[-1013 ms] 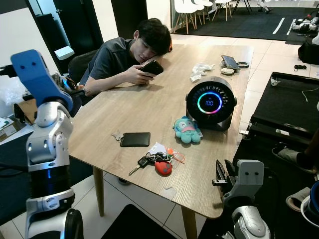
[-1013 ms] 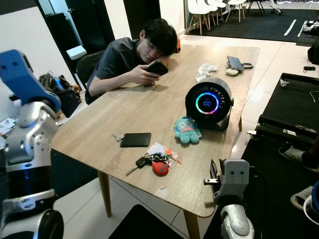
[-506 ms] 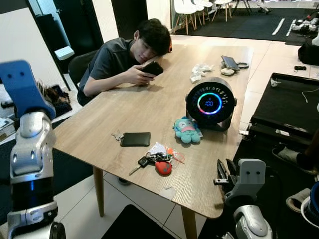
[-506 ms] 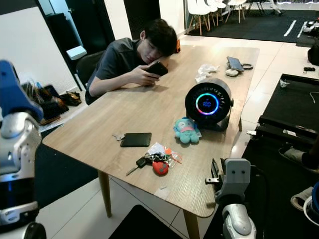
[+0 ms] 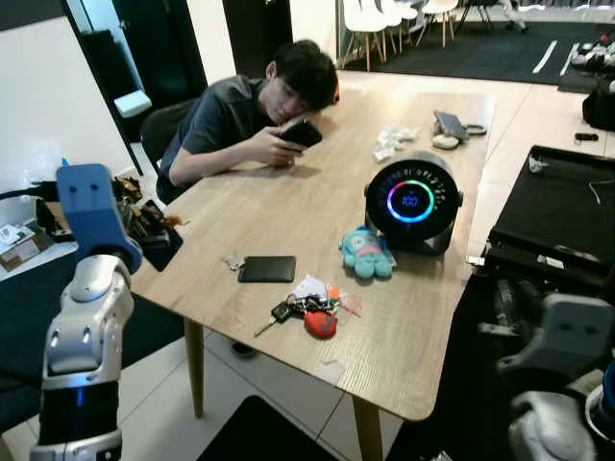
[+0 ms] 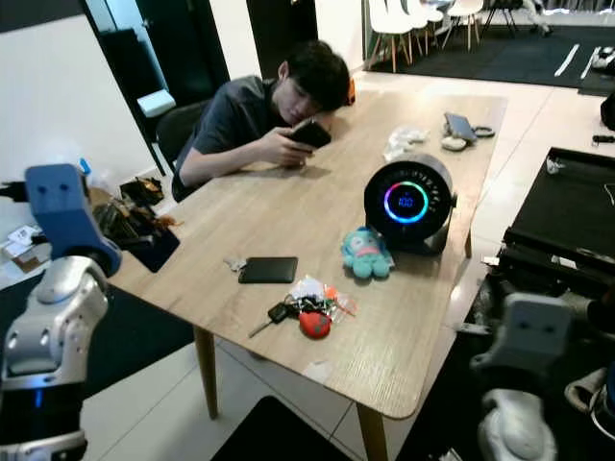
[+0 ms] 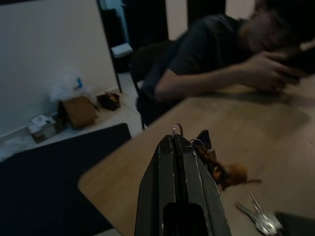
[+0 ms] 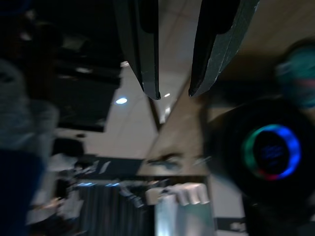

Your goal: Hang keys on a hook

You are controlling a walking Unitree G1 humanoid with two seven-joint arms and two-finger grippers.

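Note:
My left gripper (image 7: 173, 140) is shut, and a small metal key ring (image 7: 177, 130) pokes out at its tip, with an orange charm (image 7: 231, 173) and dark bits hanging beside it. In the eye views it hovers at the wooden table's (image 5: 288, 202) near-left corner. A second bunch of keys with a red fob (image 5: 309, 314) lies near the table's front edge. Two small silver keys (image 5: 231, 261) rest beside a black wallet (image 5: 267, 269). My right gripper (image 8: 174, 93) is open and holds nothing, off the table's right side, blurred.
A person (image 5: 255, 106) leans on the far left of the table, holding a phone. A round black speaker with a glowing ring (image 5: 411, 204) and a teal plush toy (image 5: 367, 254) sit at the right. A black case (image 5: 557, 216) lies on the floor at the right.
The camera has shifted. My left arm has dropped lower, toward the table's near-left corner. My right arm has swung out to the right and is blurred.

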